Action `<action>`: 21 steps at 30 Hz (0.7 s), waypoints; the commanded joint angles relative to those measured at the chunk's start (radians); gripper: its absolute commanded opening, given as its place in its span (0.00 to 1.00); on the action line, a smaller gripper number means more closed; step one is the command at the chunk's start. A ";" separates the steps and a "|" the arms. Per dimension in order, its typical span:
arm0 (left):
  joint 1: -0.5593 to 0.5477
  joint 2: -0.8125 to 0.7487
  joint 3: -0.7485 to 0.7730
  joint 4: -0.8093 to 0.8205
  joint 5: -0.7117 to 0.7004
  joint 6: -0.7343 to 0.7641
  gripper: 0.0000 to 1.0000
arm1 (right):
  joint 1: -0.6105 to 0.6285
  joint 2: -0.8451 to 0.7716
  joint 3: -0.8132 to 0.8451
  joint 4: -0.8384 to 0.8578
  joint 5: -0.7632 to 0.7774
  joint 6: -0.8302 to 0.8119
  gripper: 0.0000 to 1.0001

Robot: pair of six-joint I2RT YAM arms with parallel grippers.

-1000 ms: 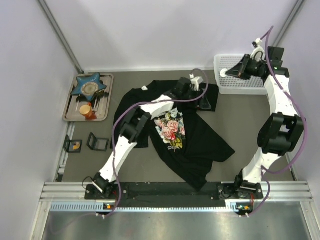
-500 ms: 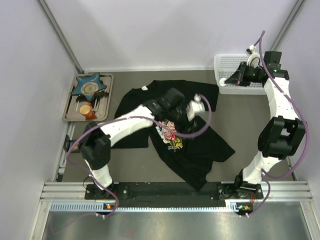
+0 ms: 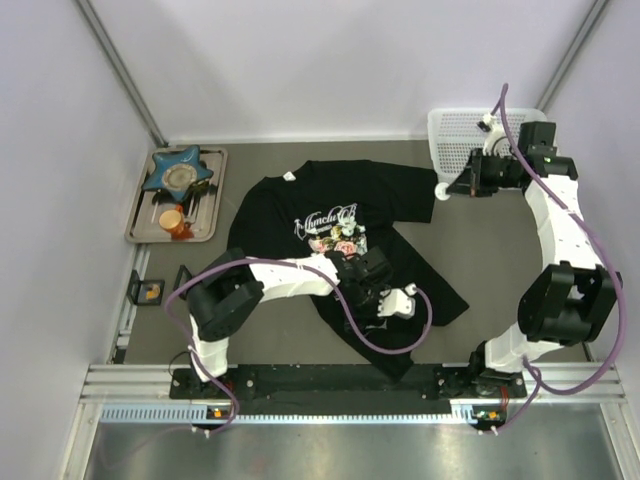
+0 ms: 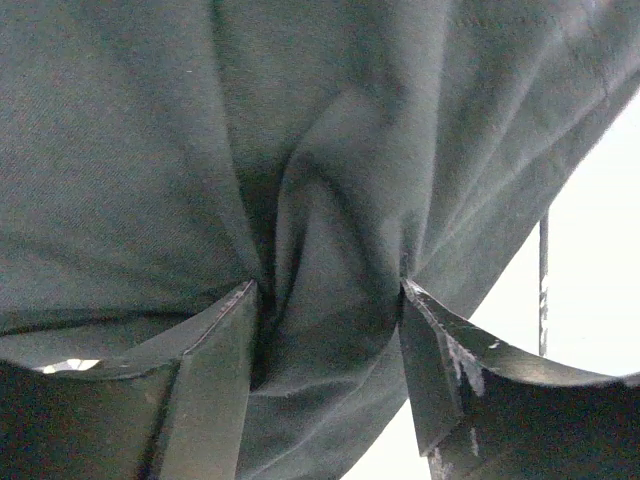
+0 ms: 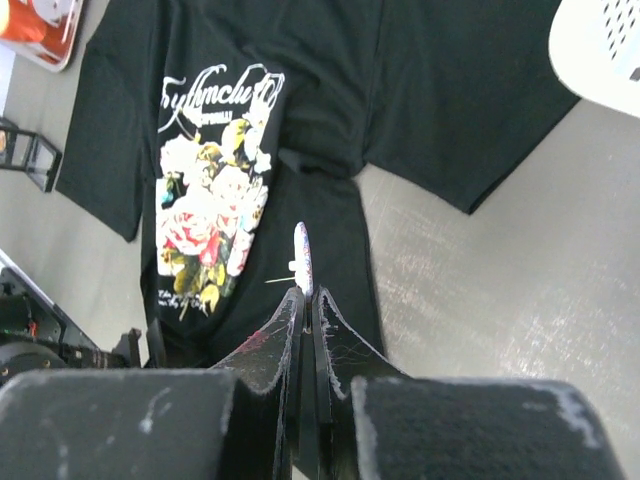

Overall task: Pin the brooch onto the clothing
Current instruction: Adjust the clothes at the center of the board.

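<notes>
The clothing (image 3: 320, 195), a black T-shirt with a rose print, lies spread on the table. It also shows in the right wrist view (image 5: 300, 90). My left gripper (image 3: 385, 298) is down on its lower part, near the right hem. In the left wrist view a bunched fold of the black clothing (image 4: 330, 200) fills the gap of that gripper (image 4: 328, 295) and touches both fingers. My right gripper (image 3: 447, 188) hovers off the shirt's right sleeve. In its wrist view the right gripper (image 5: 308, 293) is shut on the brooch (image 5: 302, 258), seen edge-on with its pin pointing left.
A white perforated basket (image 3: 470, 130) stands at the back right, behind my right gripper. At the left a metal tray (image 3: 205, 200) holds a blue star dish (image 3: 178, 170) and an orange cup (image 3: 172, 218). Two small black boxes (image 3: 190, 282) sit near the left edge.
My left arm swung from the shirt's upper right down to its lower part, uncovering the lettering, and its jaws narrowed on fabric. My right gripper moved from the basket toward the shirt.
</notes>
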 commanded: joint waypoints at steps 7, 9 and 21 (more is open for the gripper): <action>-0.001 -0.211 -0.307 -0.511 -0.054 0.491 0.50 | 0.009 -0.106 -0.081 -0.021 0.027 -0.077 0.00; 0.001 -0.273 -0.334 -0.594 -0.099 0.578 0.48 | 0.009 -0.107 -0.082 -0.021 0.027 -0.077 0.00; 0.298 -0.378 0.006 -0.695 0.112 0.513 0.68 | 0.019 -0.100 -0.084 -0.031 0.016 -0.079 0.00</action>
